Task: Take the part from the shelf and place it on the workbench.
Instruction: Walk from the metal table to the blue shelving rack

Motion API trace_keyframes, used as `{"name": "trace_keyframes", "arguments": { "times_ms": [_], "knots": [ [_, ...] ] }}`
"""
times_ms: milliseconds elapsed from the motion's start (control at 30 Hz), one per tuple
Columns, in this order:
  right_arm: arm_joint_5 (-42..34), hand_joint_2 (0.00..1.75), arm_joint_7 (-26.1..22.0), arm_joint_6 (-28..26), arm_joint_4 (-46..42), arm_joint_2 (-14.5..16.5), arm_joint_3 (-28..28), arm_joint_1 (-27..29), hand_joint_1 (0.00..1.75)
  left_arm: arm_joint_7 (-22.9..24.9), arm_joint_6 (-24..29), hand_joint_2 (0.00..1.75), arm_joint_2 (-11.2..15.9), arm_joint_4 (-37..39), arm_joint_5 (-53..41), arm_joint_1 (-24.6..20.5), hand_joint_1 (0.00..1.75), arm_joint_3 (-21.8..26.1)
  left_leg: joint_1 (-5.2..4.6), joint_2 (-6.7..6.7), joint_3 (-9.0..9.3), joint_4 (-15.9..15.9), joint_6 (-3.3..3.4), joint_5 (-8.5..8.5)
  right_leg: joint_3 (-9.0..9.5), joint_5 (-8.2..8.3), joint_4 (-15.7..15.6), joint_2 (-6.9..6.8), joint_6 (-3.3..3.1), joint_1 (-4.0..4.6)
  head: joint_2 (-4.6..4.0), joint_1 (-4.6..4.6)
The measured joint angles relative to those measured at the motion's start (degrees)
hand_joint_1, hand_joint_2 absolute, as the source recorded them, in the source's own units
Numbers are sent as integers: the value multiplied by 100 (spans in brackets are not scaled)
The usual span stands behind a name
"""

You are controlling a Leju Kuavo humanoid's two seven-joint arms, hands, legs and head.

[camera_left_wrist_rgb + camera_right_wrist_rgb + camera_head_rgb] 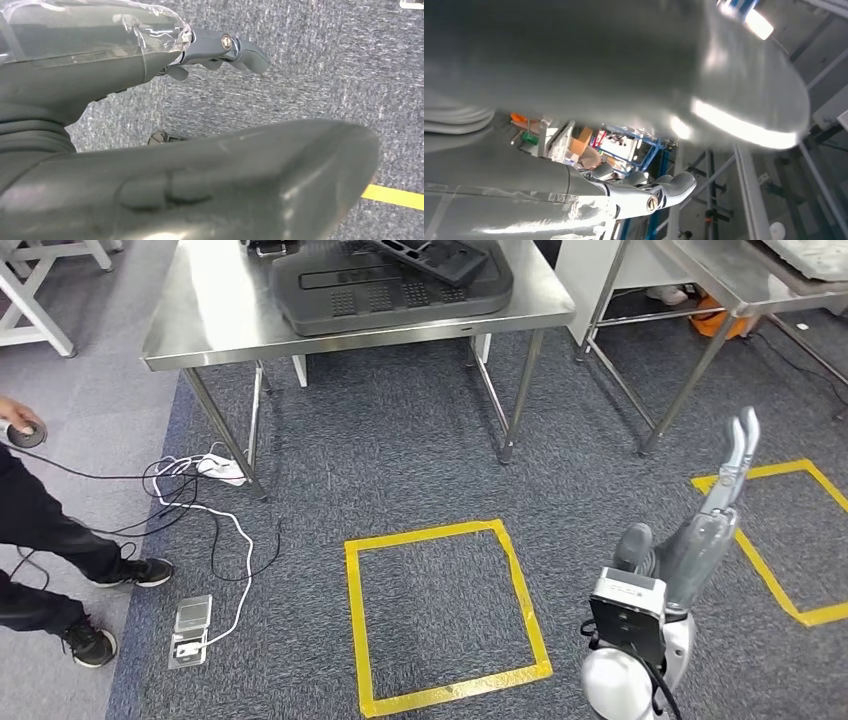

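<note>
A large dark grey moulded part (390, 285) lies on the steel workbench (200, 330) at the far side, with a smaller black part (440, 255) resting on top of it. My right hand (715, 510) is raised at the right over the carpet, well short of the bench, its fingers (742, 435) stretched out and holding nothing. In the right wrist view the same right hand (574, 200) has straight fingers (671, 187) and a bare thumb. My left hand (100, 75) hangs over grey carpet, fingers (235, 47) extended, nothing in its grasp.
A person (45, 540) in dark trousers stands at the left edge holding a small round object. White cables and a power strip (220, 468) lie by the bench leg, with a floor socket box (190, 625) nearer. Yellow tape squares (440, 615) mark the carpet. A second steel table (700, 265) stands at the right.
</note>
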Motion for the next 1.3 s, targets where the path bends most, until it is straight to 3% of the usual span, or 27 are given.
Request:
{"name": "trace_keyframes", "arguments": {
  "times_ms": [67, 100, 133, 167, 233, 300, 400, 467, 600, 867, 1000, 1067, 1133, 1167, 1200, 1233, 1300],
  "knots": [
    [5, 0, 2, 0, 0, -6, 1, 1, 0, -1, -1, 0, 0, 0, -1, 4, 0, -4, 14, -3, -295, 754, -36, -398, -68, 21, 31, -9, -24, 7, 0, -41],
    [10, 0, 8, 0, 0, -10, 1, 1, 0, -1, -1, 0, 0, 0, -1, 6, 0, -7, 21, -2, -390, 1028, -46, -495, -100, 25, 58, -13, -27, 10, 0, -46],
    [14, 0, 15, 0, 0, -14, 1, 1, 0, -3, -1, 0, 0, 0, -2, 6, 0, -9, 28, -1, -393, 1108, -52, -485, -129, 25, 89, -13, -26, 10, 0, -49],
    [15, 0, 25, 0, 0, -18, 1, 1, 0, -6, -1, 0, 1, 0, -2, 6, 0, -10, 35, -1, -282, 944, -53, -366, -149, 20, 121, -11, -20, 8, 0, -51],
    [19, 0, 37, 0, 0, -24, 1, 0, 0, -14, -1, 0, 2, 0, -4, 1, 0, -13, 51, -2, 127, 196, -38, -46, -174, -1, 184, -8, 11, 11, 0, -57],
    [35, 0, 51, 0, 0, -32, 2, -9, 0, -26, -2, 0, 3, 0, -5, -1, 0, -19, 50, -5, 357, -326, 1, 98, -209, -42, 253, -2, 44, 34, 0, -58],
    [90, 0, 103, 0, 0, -59, 7, -22, 0, -42, -3, 0, 0, 0, 3, 13, 0, -25, 34, -3, 352, -404, 31, 94, -236, -70, 286, 10, -12, 51, 0, -38],
    [119, 0, 134, 0, 0, -81, 11, -23, 0, -58, -2, 0, 0, 0, 22, 16, 0, -25, 17, -2, 353, -403, 47, 95, -223, -43, 259, 14, 3, 35, 0, -33],
    [128, 175, 161, 0, 0, -121, 22, -39, 0, -96, 4, 0, 0, 0, 60, 18, 0, -25, 8, 0, 352, -402, 81, 93, -203, -12, 213, 18, 55, 28, 0, -24],
    [215, 175, 290, 0, 0, -163, 83, -75, 0, -131, 16, 0, 0, 0, 110, 29, 0, -25, -10, 0, 354, -401, 108, 79, -200, -19, 199, 17, 135, 12, 0, -26],
    [223, 175, 303, 0, 0, -166, 105, -79, 0, -134, 18, 0, -1, 0, 110, 29, 0, -25, -5, 4, 459, -578, 247, 150, -144, -10, 130, 8, 274, -22, 0, -22],
    [225, 175, 314, 0, 0, -168, 108, -87, 0, -137, 19, 0, -2, 0, 107, 28, 0, -25, 43, 9, 567, -767, 298, 238, -303, -228, 496, 25, 293, -20, 0, 10],
    [222, 175, 338, 0, 0, -176, 107, -77, 0, -135, 19, 0, -2, 0, 102, 30, 0, -26, 45, 3, 588, -797, 302, 246, -680, -521, 1193, 38, 324, -51, 0, 37],
    [221, 175, 348, 0, 0, -183, 107, -67, 0, -132, 19, 0, -2, 0, 99, 33, 0, -27, 51, -8, 589, -787, 286, 233, -837, -574, 1453, 39, 347, -76, 0, 38],
    [221, 175, 354, 0, 0, -191, 107, -57, 0, -128, 19, 0, -2, 0, 96, 35, 0, -28, 65, -25, 593, -769, 261, 215, -910, -522, 1534, 39, 370, -101, 0, 39],
    [221, 175, 354, 0, 0, -199, 107, -50, 0, -124, 19, 0, -2, 0, 91, 36, 0, -28, 89, -49, 600, -741, 221, 185, -872, -354, 1388, 39, 398, -131, 0, 39],
    [220, 175, 355, 0, 3, -210, 107, -42, 0, -118, 19, 0, 1, 2, 77, 32, 0, -29, 147, -101, 607, -650, 111, 95, -597, 25, 723, 69, 472, -184, 0, 46]
  ]
}}
